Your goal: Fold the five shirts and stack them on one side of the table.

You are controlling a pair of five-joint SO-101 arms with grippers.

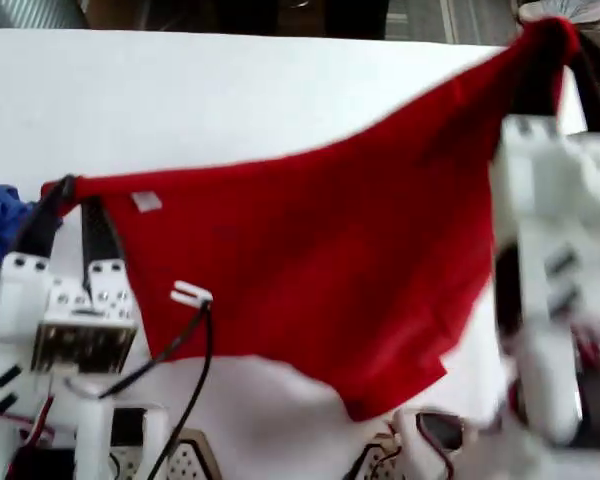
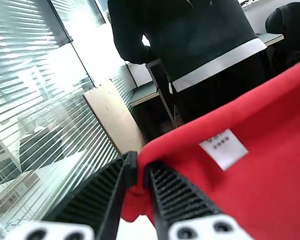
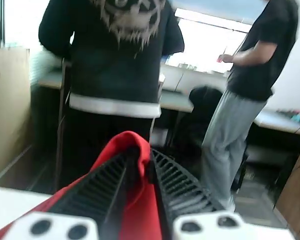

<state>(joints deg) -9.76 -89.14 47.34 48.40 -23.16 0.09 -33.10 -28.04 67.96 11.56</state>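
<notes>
Label (image 2: 223,148) on red shirt (image 1: 310,270) white; print illegible.

Sunlit window blinds (image 2: 20,75), wooden panel (image 2: 110,117), desks (image 3: 177,100), black office chair (image 2: 290,22), white table (image 1: 230,90)

Shirt label (image 2: 223,149) print apparently illegible

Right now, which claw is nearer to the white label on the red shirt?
Left. The left claw pinches a corner of the red shirt right beside the white label; the right claw grips the opposite corner, the full spread of cloth away.
</notes>
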